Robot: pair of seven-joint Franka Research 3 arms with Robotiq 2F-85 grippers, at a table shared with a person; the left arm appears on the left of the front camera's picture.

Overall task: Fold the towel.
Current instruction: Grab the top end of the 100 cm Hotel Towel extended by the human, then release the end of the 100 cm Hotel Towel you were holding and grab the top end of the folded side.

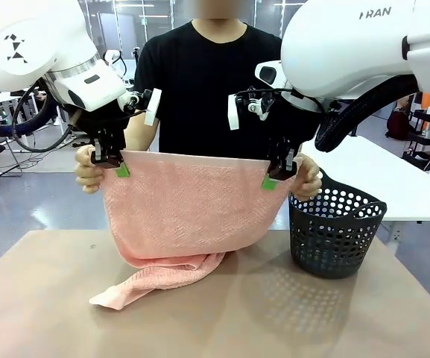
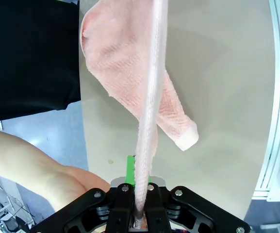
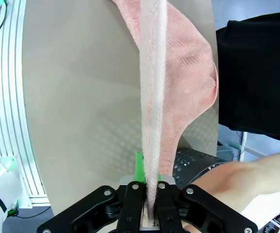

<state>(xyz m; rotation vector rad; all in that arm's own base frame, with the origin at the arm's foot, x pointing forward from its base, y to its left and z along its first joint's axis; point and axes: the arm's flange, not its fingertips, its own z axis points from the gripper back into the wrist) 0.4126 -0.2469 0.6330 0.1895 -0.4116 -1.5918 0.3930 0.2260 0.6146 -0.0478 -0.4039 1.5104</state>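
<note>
- At centre of the front view, found the towel (image 1: pixel 185 212) hanging as an upright sheet over the table (image 1: pixel 289 321), with its top edge stretched level and its lower end bunched on the tabletop, one tail trailing toward lower left.
- At the sheet's upper left corner, found the left gripper (image 1: pixel 120 167) clenched on the top edge; confirmed in the left wrist view, with both fingers pressed flat against the cloth.
- At the upper right corner, found the right gripper (image 1: pixel 272 177) clamped on the edge in the same manner; confirmed in the right wrist view.
- Just outside each corner, noted the person's hand at picture left (image 1: pixel 88 173) and the person's hand at picture right (image 1: pixel 308 179); could not tell whether pinching the cloth or merely touching it.
- At right of frame, noted the dark basket (image 1: pixel 337 231) standing just beside the hanging side edge.
- Judged as risks from here:
  - Slip of a corner from the pads, caused by pulling the grippers apart or by uneven travel.
  - Skewed fold, caused by the bunched lower end dragging on the tabletop.
  - Snag on or tipping of the basket, caused by swinging the sheet toward frame right.
  - Pinched fingers, caused by gripper motion while both hands sit at the corners.
</note>
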